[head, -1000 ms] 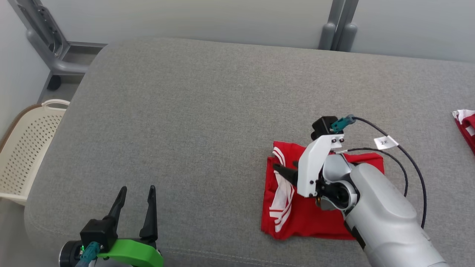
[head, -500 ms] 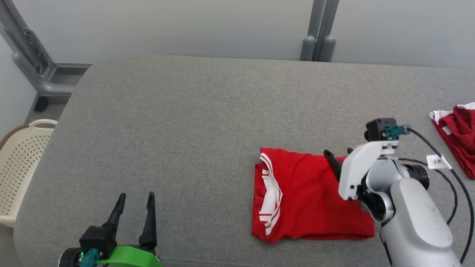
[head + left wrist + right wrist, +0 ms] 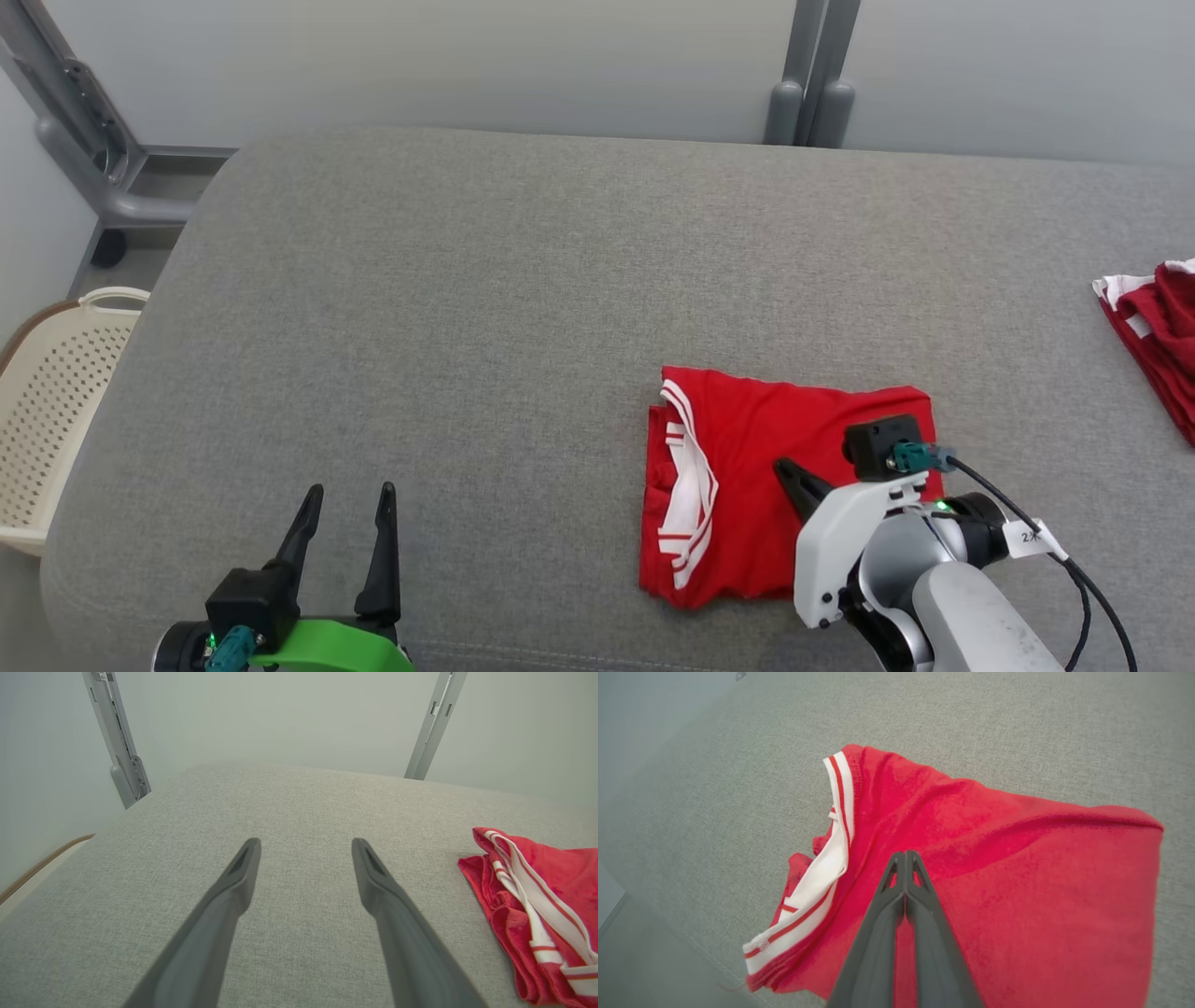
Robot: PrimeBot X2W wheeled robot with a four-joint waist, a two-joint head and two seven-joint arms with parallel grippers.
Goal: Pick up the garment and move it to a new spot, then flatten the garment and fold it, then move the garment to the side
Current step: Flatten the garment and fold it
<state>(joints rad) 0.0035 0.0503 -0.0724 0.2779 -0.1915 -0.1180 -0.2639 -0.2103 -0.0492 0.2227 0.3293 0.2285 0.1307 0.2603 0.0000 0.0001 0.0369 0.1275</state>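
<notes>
The right gripper (image 3: 905, 855), pinched closed and empty, hangs over the folded red, white-trimmed cloth garment (image 3: 738, 467). A sideways shove could rumple it.

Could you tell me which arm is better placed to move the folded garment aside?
The right arm: its shut jaws are over the garment, while the left arm hangs with open jaws above bare cushion beside it.
</notes>
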